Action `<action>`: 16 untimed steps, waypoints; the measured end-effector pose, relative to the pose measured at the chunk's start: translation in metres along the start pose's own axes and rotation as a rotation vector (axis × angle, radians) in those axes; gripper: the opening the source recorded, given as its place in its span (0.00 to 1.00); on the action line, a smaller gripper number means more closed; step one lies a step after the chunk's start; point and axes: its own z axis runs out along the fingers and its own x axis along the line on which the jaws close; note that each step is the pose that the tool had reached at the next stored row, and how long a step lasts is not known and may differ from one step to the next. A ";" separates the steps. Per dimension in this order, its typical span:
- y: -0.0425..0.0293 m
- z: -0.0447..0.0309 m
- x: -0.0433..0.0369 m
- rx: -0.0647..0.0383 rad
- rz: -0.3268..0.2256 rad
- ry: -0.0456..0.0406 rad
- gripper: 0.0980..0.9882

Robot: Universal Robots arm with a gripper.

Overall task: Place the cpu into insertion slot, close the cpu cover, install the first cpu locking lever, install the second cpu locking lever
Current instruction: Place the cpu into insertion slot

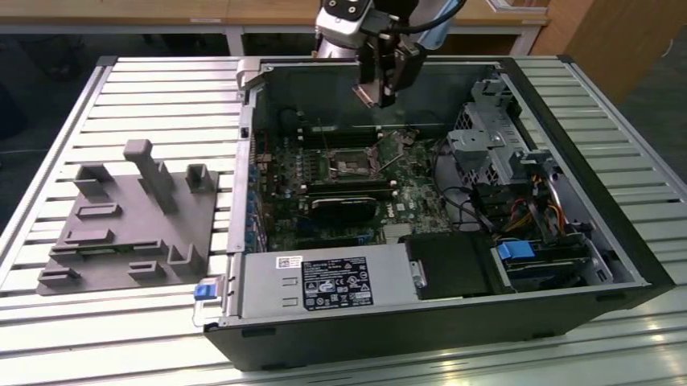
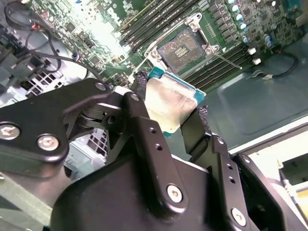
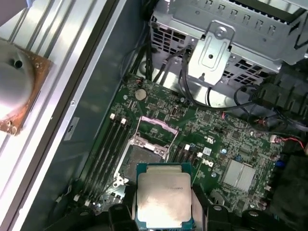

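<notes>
Exterior view: the gripper [image 1: 379,98] hangs over the open case [image 1: 601,241], above the board and up from the slot [image 1: 352,166]. The case sits on a slatted table [image 1: 64,96], with a grey fixture [image 1: 129,217] to the exterior view's left.

Second wrist view: there's the cpu [image 2: 168,106], pinched edge to edge between the two black fingers [image 2: 144,120], pale metal face showing, tilted. The gripper [image 2: 171,98] is clamped on it. The slot [image 2: 182,50] lies beyond the chip, dark centre bare, well apart from it.

First wrist view: the cpu [image 3: 163,199] again, held at the fingertips and clear of the board. The slot [image 3: 144,161] sits just past the chip's far edge, nothing seated in it. The cover [image 3: 156,127] is swung back off the slot, on the side away from the chip.
</notes>
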 end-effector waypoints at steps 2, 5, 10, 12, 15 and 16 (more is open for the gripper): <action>0.0000 0.0001 0.0001 0.000 0.022 -0.0020 0.50; 0.0001 0.0002 0.0002 -0.001 0.056 -0.0052 0.50; 0.0001 0.0003 0.0002 -0.002 0.117 -0.0108 0.50; 0.0001 0.0004 0.0003 -0.002 0.136 -0.0125 0.50; 0.0001 0.0006 0.0003 -0.003 0.167 -0.0152 0.50; 0.0001 0.0011 0.0003 -0.003 0.174 -0.0158 0.50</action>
